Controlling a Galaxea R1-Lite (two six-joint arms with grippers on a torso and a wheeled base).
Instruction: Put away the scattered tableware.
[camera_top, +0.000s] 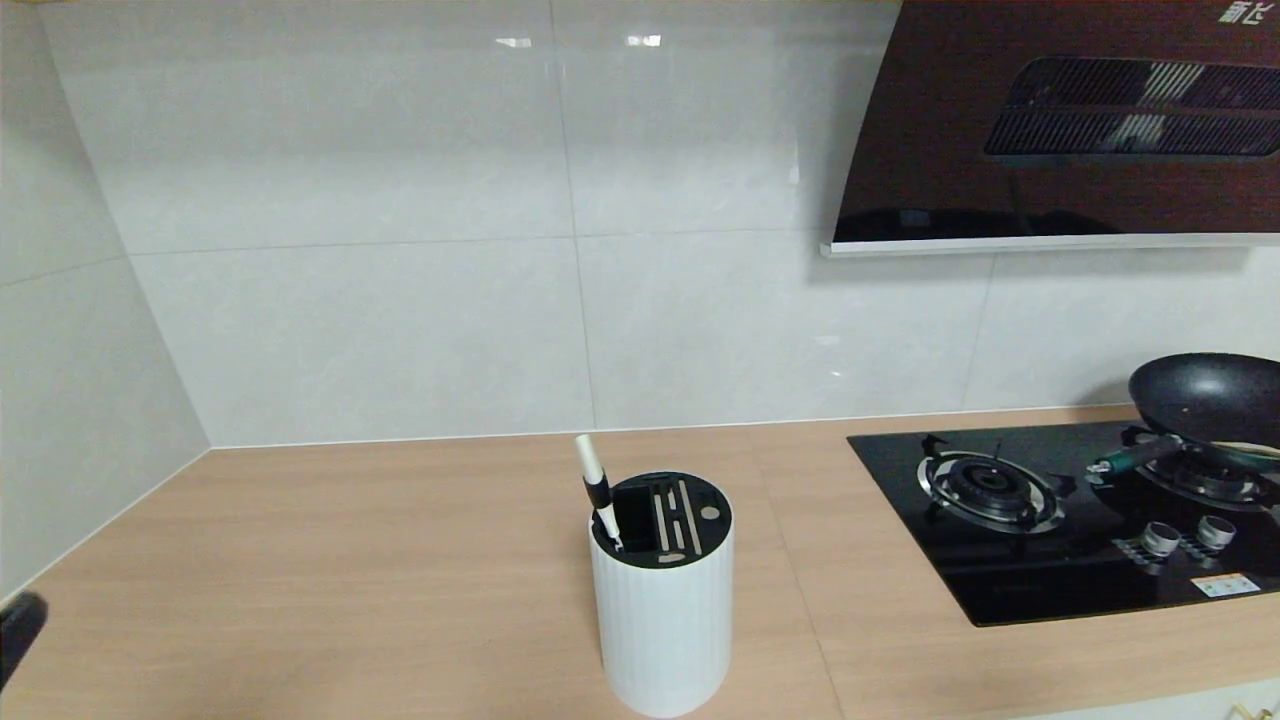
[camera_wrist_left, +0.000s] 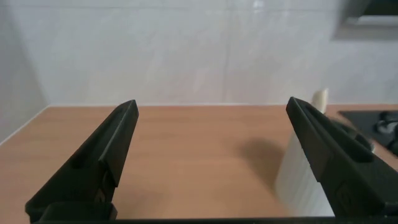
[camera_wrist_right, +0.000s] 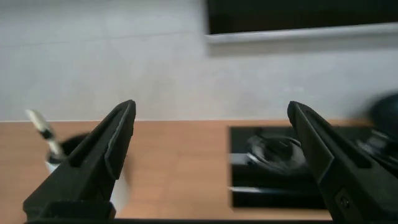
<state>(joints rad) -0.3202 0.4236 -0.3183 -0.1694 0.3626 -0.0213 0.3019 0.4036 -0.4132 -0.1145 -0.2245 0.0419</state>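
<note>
Head view: slotted holder (camera_top: 661, 610), wok (camera_top: 1212, 396).

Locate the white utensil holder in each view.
Head view: utensil holder low centre on the counter, left of the hob.
Left wrist view: utensil holder partly behind a left gripper finger.
Right wrist view: utensil holder partly behind a right gripper finger.
Shared landmark: the hob.

Bright overhead light leaves glare spots on the wall tiles (camera_top: 450, 220) and soft shadows.
</note>
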